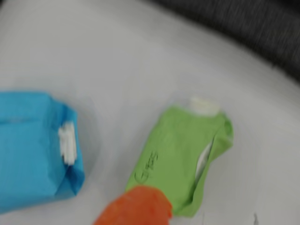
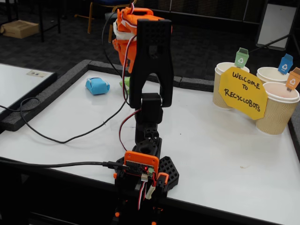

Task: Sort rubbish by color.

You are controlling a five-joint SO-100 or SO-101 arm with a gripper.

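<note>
White tabletop (image 2: pixel 225 154) under a raised arm, cups and yellow sign (image 2: pixel 243 92) far off at the right of the fixed view. Claw (image 1: pixel 136 206) poised high over the far left part, only one orange fingertip visible at the bottom edge of the wrist view; open or closed, cannot tell. Just above that tip, the green lump (image 1: pixel 180 157): folded, elongated, long axis slanting from lower left to upper right, white paper at its top end, pen marks on its face. Left of it and clearly apart, the blue lump (image 1: pixel 33 150): blockier, white scrap on its side. Nearer target likely the green one, best gripped across its narrow width.
</note>
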